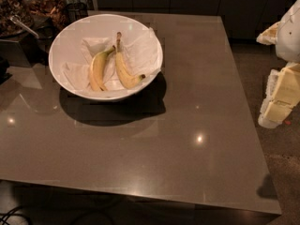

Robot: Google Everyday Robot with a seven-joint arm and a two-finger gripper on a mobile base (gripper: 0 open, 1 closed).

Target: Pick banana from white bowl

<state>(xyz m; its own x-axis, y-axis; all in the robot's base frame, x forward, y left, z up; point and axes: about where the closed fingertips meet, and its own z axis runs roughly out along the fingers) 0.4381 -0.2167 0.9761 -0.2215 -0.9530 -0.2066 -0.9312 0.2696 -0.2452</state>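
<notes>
The white bowl [65, 41] stands at the back left of the brown table, lined with white paper. Two bananas lie in it side by side. The banana [123, 71] is the right one: slim and curved, with a long dark brown stem pointing to the back and a dark tip at the front right. The plumper, paler banana [97, 69] with a greenish stem lies just left of it. My gripper [273, 112] hangs at the right edge of the view, beyond the table's right side, far from the bowl and holding nothing that I can see.
Dark containers of snacks with a metal scoop [21, 25] stand at the back left, next to the bowl. The table's front edge [140, 193] runs across the bottom and its right edge [248, 111] is near the arm. Dark cabinets are behind.
</notes>
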